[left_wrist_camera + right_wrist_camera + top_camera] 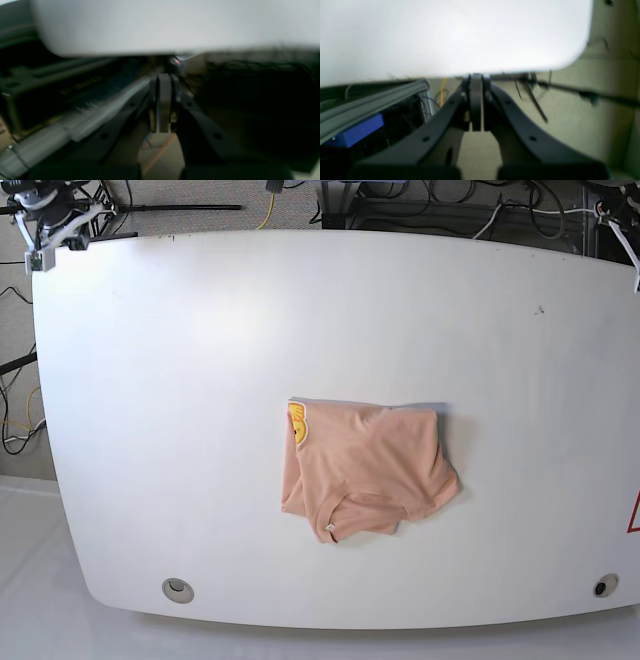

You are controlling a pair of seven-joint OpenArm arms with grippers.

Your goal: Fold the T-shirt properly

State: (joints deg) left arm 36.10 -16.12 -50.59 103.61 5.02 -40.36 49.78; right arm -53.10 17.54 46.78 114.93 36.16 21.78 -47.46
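Note:
The salmon-pink T-shirt lies folded into a rough, wrinkled rectangle near the middle of the white table. A yellow-orange print shows at its upper left corner, and the neckline faces the front edge. Part of each arm appears in the base view. In the left wrist view my left gripper is shut on nothing, raised beside the table edge. My right gripper in the right wrist view is also shut and empty, by the table's rounded corner. The T-shirt is out of sight in both wrist views.
Two round grommets sit near the table's front edge. Cables run behind the back edge. An aluminium rail and a blue block lie left of my right gripper. Another rail lies left of my left gripper.

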